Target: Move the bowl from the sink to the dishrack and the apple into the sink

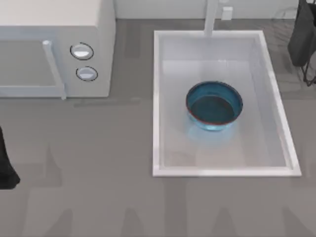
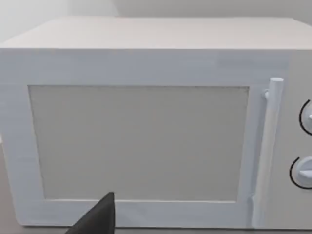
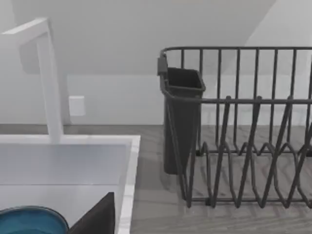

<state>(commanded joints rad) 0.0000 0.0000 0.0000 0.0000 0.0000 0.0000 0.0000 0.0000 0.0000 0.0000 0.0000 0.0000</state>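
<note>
In the sink (image 1: 160, 98) sits the bowl (image 1: 214, 105), untouched; tool states I cannot tell; its glossy rim could slip short of the dishrack (image 3: 243, 126)

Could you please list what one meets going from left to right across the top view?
Left arm's black edge → microwave → its two knobs → sink → bowl inside the sink → dishrack's black utensil holder, with the dishrack wires faint around it.
</note>
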